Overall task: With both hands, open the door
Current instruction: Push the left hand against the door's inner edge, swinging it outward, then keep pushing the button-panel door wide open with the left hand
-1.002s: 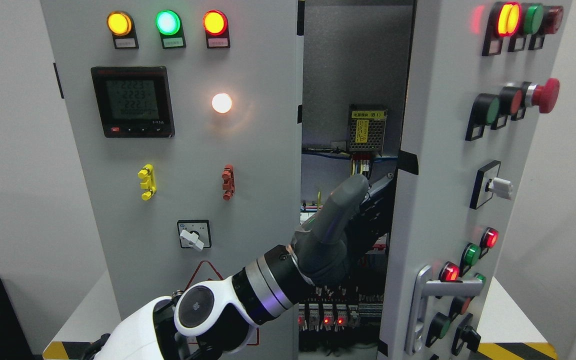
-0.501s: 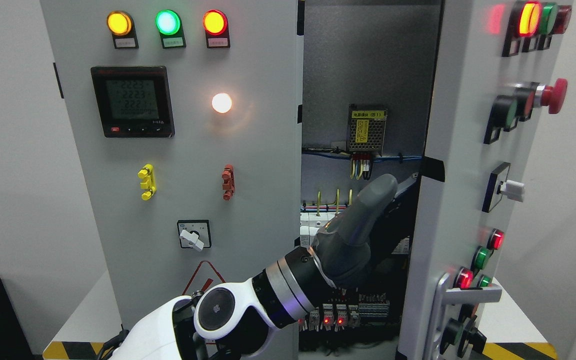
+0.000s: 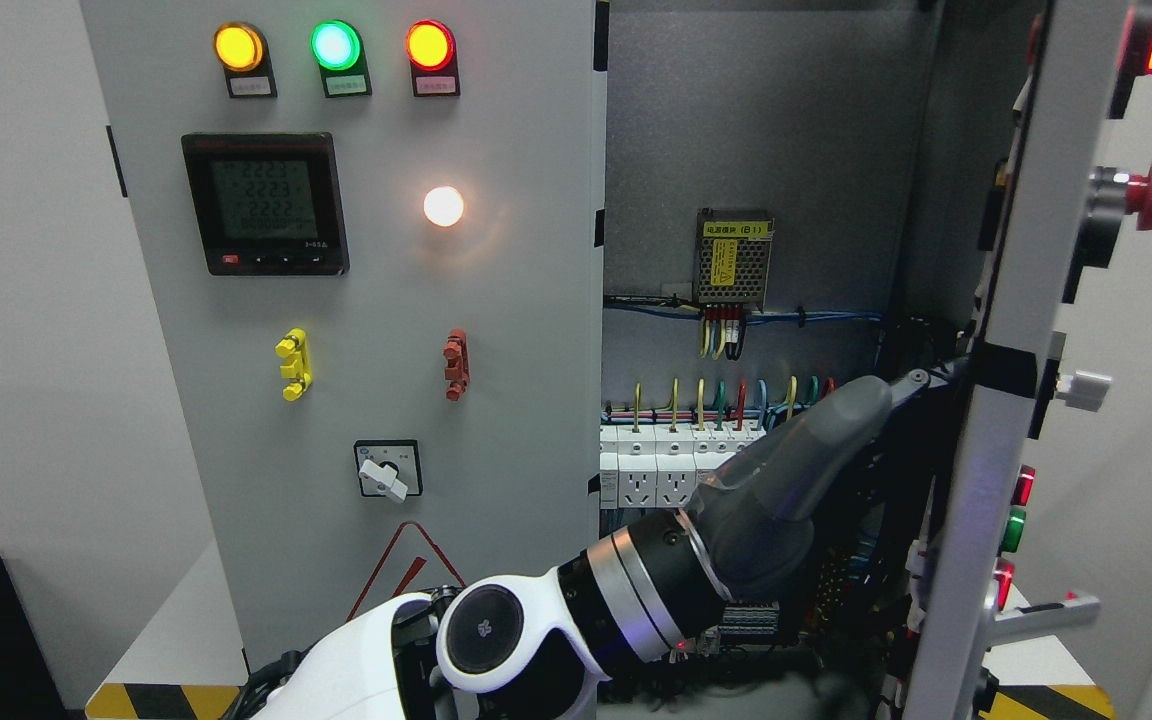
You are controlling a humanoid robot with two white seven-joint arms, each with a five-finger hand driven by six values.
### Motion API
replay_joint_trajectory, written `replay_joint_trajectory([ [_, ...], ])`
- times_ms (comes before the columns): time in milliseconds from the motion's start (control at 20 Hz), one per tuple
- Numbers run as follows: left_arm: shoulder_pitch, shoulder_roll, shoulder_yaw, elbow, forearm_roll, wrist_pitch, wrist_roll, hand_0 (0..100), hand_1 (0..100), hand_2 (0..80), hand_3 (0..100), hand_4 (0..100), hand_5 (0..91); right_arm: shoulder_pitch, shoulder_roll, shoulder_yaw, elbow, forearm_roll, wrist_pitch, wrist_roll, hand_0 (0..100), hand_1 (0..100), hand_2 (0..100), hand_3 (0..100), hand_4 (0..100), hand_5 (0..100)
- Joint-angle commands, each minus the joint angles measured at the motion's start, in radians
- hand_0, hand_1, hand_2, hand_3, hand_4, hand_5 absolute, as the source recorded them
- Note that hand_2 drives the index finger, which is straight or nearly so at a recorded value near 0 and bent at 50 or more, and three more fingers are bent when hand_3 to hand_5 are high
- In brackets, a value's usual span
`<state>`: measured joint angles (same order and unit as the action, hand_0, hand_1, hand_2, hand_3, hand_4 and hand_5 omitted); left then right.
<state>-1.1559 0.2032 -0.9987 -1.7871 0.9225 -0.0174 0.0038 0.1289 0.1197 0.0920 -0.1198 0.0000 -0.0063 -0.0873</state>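
Swinging wide already: the right door (image 3: 1021,330) of the cabinet (image 3: 356,300) stands nearly edge-on at the cabinet's right side, so the wiring and breakers (image 3: 676,470) inside are in plain sight. The left hand (image 3: 816,450) reaches across from the lower left, up against the door's inner face near its free edge. Its fingers sit open, reaching out past the grey hand shell. The left door is shut, flush with the front. I'd call it about half done, with that left door to go.
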Motion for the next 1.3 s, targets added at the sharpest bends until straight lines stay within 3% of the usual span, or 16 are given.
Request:
replay_joint_trajectory([
  [0, -0.033, -0.060, -0.086, 0.020, -0.002, 0.002, 0.004, 0, 0, 0.0, 0, 0, 0.0, 0.000, 0.000, 0.000, 0.000, -0.011, 0.000, 0.000, 0, 0, 0, 0, 0, 0],
  [1252, -0.122, -0.266, -0.127, 0.147, -0.004, 0.004, 0.004, 0, 0, 0.0, 0, 0, 0.0, 0.000, 0.000, 0.000, 0.000, -0.011, 0.000, 0.000, 0, 0, 0, 0, 0, 0],
])
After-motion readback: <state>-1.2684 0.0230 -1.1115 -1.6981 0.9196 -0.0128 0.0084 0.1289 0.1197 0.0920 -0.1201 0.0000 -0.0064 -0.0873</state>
